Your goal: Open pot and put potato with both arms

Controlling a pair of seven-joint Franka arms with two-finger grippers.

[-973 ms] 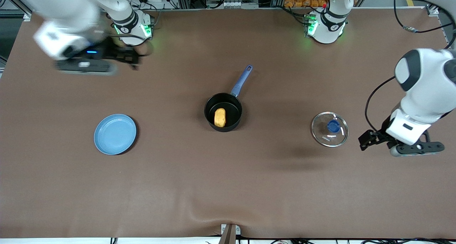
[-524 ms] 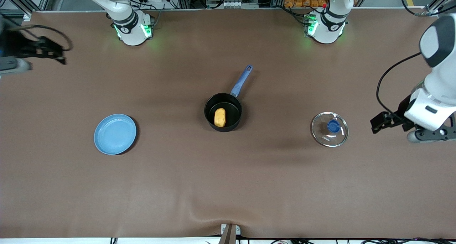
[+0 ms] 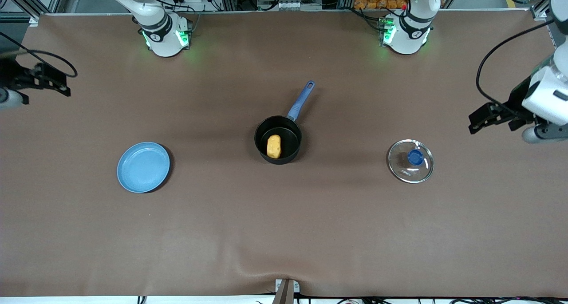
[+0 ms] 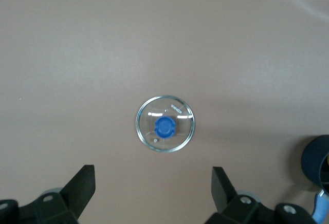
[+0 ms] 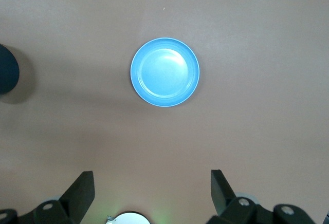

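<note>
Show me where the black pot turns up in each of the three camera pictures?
Front view: the pot sits mid-table, the potato inside it.
Left wrist view: only a dark sliver of the pot at the picture's edge.
Right wrist view: a dark sliver of the pot at the edge.
Shared landmark: the brown table.

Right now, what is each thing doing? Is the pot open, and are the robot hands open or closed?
pot: open, lid off, upright on the table.
potato: lying inside the pot.
glass lid: flat on the table, knob up, toward the left arm's end.
plate: empty, toward the right arm's end.
left gripper: fingers open, holding nothing.
right gripper: fingers open, holding nothing.
</note>
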